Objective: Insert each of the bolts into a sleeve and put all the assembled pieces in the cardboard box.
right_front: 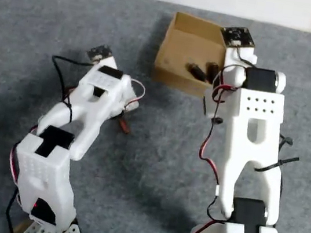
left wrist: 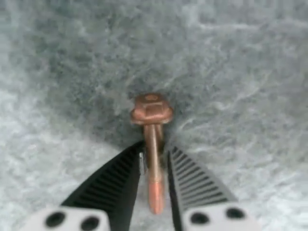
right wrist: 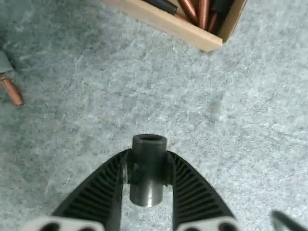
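Bolt [left wrist: 153, 139] pinched by left pincer [left wrist: 155, 151], sleeve [right wrist: 148, 166] pinched by right pincer [right wrist: 147, 157], cardboard box [right wrist: 168, 25] partly cut off

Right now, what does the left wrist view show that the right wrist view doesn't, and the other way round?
Left wrist view, not the right: the left gripper shut on a copper bolt, hex head pointing away. Right wrist view, not the left: the right gripper shut on a black sleeve, and the cardboard box with pieces inside. Shared: grey carpet; a copper bolt tip at the right wrist view's edge may be that same bolt.
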